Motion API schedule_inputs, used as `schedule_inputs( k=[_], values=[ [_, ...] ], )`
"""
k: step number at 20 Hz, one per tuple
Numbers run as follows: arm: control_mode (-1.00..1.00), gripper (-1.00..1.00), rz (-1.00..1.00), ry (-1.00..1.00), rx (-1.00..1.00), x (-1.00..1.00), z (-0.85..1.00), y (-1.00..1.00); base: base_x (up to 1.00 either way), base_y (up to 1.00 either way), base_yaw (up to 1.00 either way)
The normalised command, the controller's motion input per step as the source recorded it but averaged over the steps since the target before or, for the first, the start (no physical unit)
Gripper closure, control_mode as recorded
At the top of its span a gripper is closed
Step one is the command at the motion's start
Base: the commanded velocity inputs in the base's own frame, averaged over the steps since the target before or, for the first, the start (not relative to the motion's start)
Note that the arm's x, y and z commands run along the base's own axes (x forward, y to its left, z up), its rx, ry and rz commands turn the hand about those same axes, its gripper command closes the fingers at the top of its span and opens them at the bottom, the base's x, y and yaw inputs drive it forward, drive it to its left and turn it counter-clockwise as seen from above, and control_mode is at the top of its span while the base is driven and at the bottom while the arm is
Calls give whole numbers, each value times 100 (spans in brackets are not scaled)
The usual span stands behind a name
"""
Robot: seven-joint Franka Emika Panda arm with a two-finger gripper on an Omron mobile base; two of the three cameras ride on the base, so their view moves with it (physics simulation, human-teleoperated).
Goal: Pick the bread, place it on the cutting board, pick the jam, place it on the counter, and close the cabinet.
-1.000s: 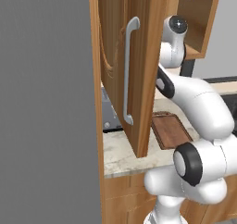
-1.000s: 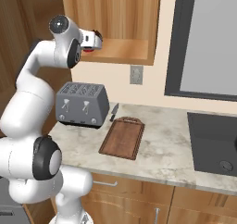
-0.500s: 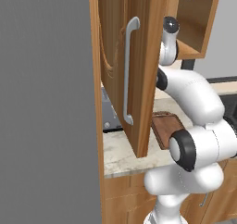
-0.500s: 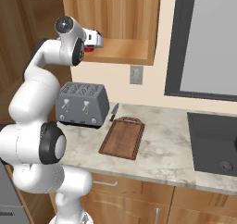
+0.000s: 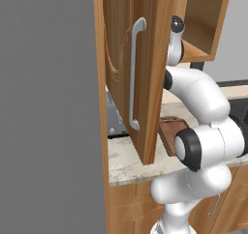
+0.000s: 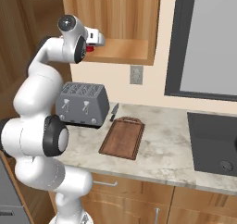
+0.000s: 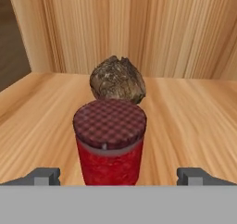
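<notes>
In the hand view the jam, a red jar with a dark checkered top, stands upright on the cabinet's wooden shelf, close in front of my open gripper. Its fingertips flank the jar on both sides without touching it. The bread, a rough brown lump, sits right behind the jar. In the right base view my gripper reaches into the open cabinet. The cutting board lies bare on the counter below. The cabinet door stands swung open.
A grey toaster stands left of the board with a knife beside it. A dark sink lies at the right and a wall outlet sits above the board. The open door's bar handle hangs left of my arm.
The arm has straightened upward and pushed the hand slightly deeper into the cabinet. The jaws stayed open.
</notes>
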Motion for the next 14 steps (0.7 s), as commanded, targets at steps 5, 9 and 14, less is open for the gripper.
schedule_inputs(
  k=[5, 9, 14],
  values=[
    [-100, -100, 0, 0, 0, 13, 0, 5, 0, 0, 0],
    [-100, -100, 0, 0, 0, 15, 0, 7, 0, 0, 0],
    [-100, -100, 0, 0, 0, 9, 0, 6, 0, 0, 0]
  ],
)
